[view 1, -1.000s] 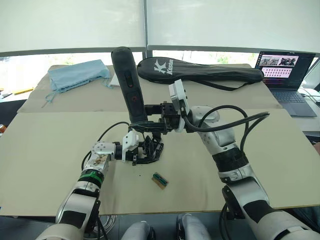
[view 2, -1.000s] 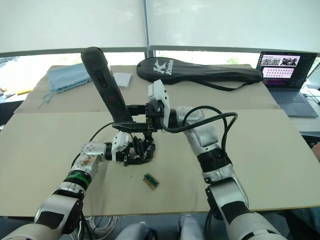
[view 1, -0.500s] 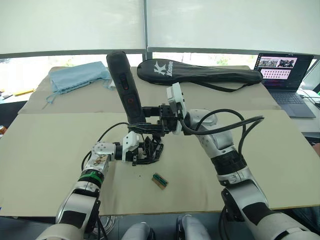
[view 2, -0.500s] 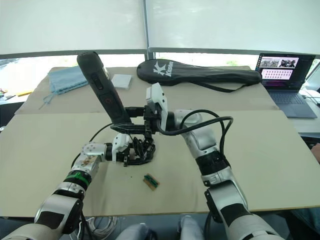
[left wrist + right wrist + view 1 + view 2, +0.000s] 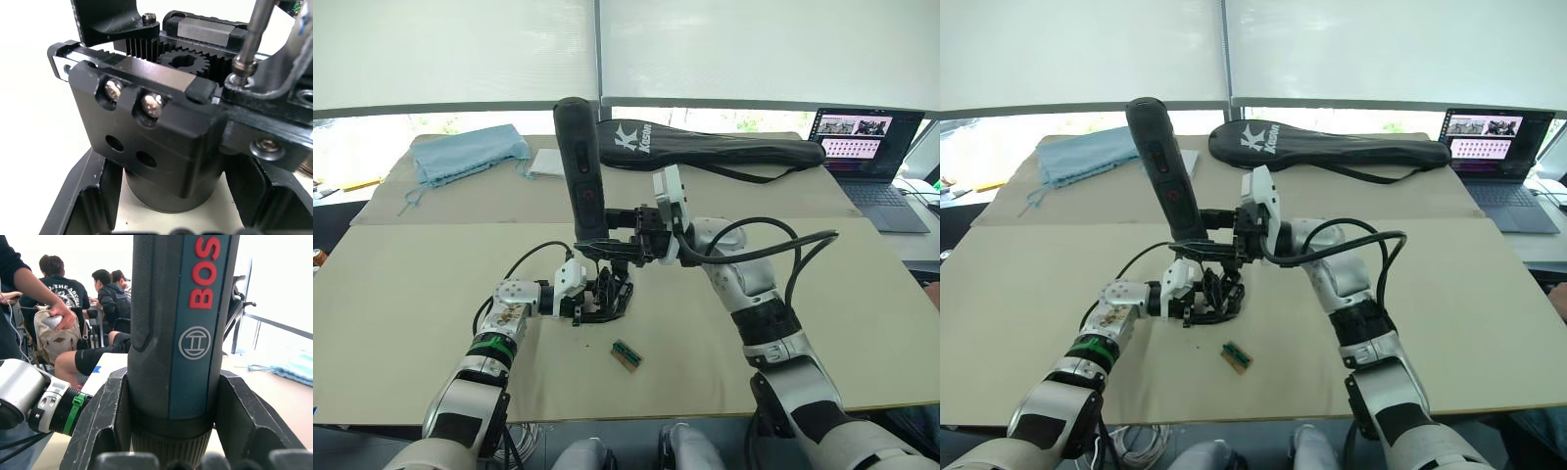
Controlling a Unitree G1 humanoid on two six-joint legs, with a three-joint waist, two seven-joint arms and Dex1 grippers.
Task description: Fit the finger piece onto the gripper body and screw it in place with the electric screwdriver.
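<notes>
Electric screwdriver (image 5: 582, 171) now more upright, top swung rightward

— What can't you make out around the small black mechanical gripper body (image 5: 146, 132)?

— My left gripper (image 5: 597, 302) covers most of it in the head views, so I cannot tell whether the small black tapered finger piece is seated on it. In my left wrist view its round base shows between the fingers.

— And the long black pen-shaped electric screwdriver (image 5: 581, 166)?

— Its thin metal bit (image 5: 252, 36) meets the body, but my right gripper (image 5: 619, 249) hides its lower barrel from above.
</notes>
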